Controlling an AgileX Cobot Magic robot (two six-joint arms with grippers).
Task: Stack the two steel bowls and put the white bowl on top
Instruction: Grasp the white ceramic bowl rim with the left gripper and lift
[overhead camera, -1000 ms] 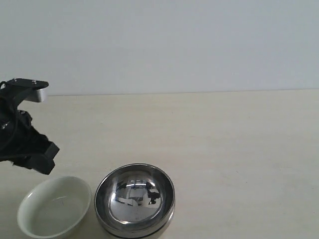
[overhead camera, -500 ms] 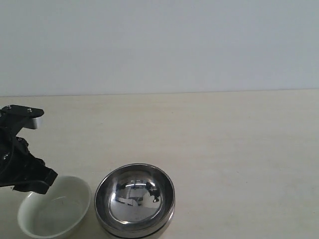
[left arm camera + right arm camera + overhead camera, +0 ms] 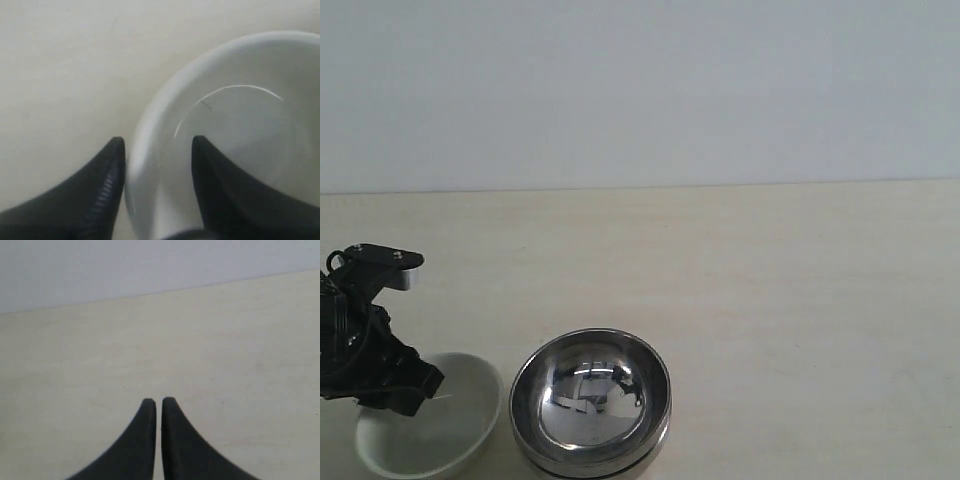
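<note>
Left gripper [image 3: 158, 138] lowered, open astride white bowl [image 3: 235, 120] rim, perhaps touching, right gripper [image 3: 159, 401] closed

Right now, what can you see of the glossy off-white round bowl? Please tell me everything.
The glossy off-white round bowl looks ceramic, smooth and empty, with a thin curved line inside. It stands upright on the pale table, close beside the shiny steel bowls. The left gripper, open, straddles its rim: one finger inside, one outside; contact is unclear.
</note>
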